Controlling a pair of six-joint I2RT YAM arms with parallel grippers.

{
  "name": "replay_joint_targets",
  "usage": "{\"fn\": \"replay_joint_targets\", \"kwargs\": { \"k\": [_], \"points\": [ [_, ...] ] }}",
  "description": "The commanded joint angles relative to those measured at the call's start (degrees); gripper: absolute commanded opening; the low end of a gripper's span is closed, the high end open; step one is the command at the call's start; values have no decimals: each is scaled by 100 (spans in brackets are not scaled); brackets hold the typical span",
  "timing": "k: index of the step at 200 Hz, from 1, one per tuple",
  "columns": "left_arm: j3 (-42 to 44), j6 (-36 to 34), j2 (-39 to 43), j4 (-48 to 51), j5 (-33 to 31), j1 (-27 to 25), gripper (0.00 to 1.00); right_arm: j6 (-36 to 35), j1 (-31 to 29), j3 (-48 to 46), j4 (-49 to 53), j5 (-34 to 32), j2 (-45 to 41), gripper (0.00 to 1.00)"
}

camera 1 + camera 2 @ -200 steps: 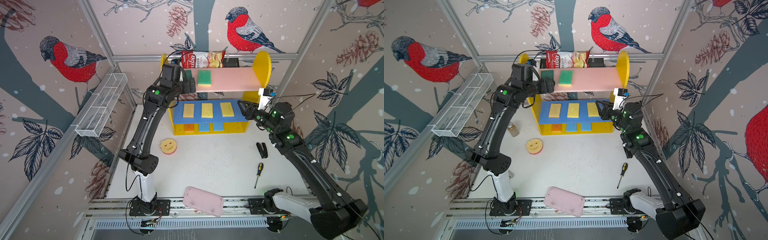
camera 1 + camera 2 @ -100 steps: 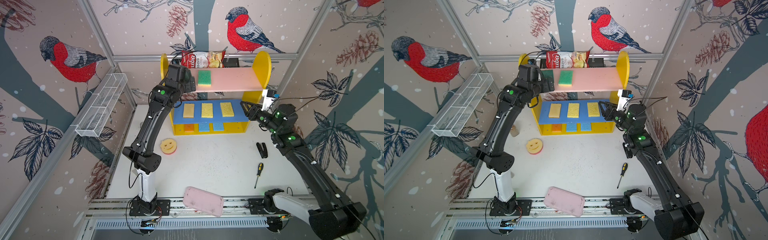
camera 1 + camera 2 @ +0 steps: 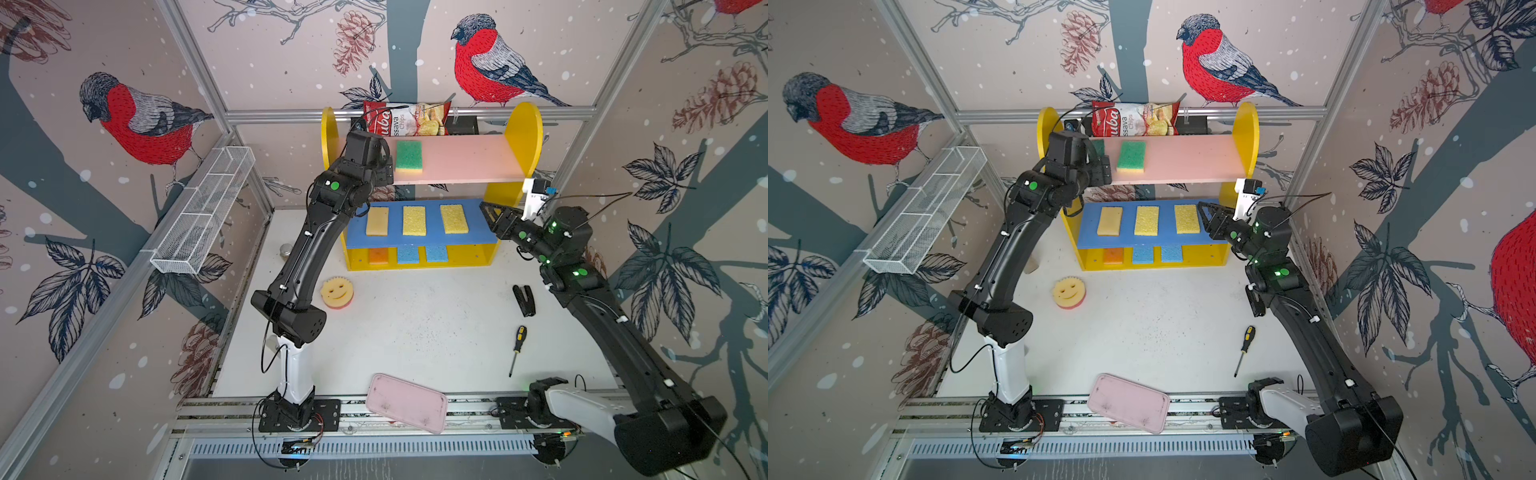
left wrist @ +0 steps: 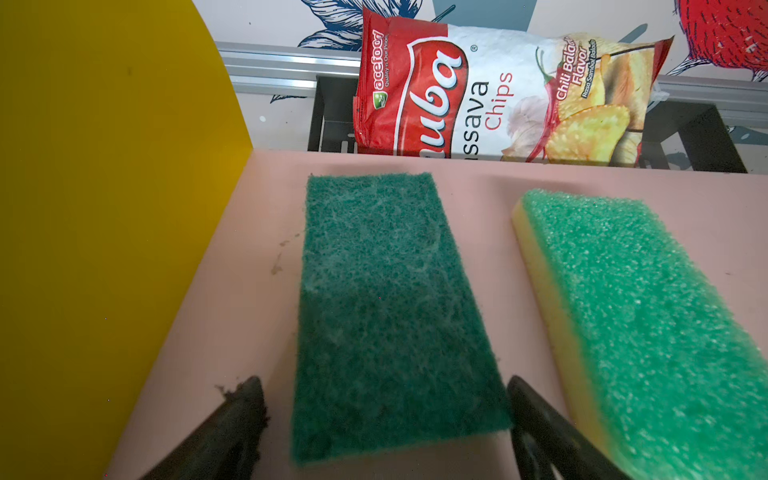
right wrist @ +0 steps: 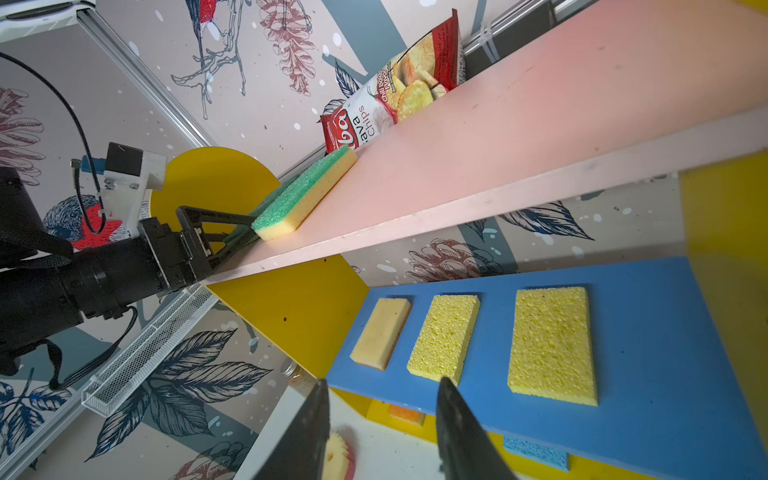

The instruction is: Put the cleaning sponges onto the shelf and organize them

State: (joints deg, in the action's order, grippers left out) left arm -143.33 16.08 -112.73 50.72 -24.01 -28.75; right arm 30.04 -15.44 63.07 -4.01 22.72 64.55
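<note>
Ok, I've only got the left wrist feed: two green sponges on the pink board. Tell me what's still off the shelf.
Observer: One sponge. The smiley sponge lies on the table, in front of the shelf, toward its left end in both top views.
Operator: Give me the board below mine.
Observer: The blue board carries a tan sponge and two yellow sponges, side by side and apart.
Operator: Report the other arm.
Observer: The right gripper is open and holds nothing, at the blue board's right end.
</note>
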Motion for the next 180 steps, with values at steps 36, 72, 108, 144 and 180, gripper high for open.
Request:
{"fn": "replay_joint_targets", "kwargs": {
  "k": [36,72,108,144,180],
  "points": [
    [15,-51,90,127,82,89,88,94,59,-45,-239,93,-19,42],
    [41,-48,198,159,88,191,87,113,76,-54,-252,118,-36,42],
    [90,66,140,123,385,194,87,116,85,-68,-249,124,-52,42],
    [30,119,-24,94,576,86,83,108,94,-80,-241,123,-76,42],
    [-129,61,-105,114,477,-8,83,110,123,-101,-262,110,-70,42]
  ]
}}
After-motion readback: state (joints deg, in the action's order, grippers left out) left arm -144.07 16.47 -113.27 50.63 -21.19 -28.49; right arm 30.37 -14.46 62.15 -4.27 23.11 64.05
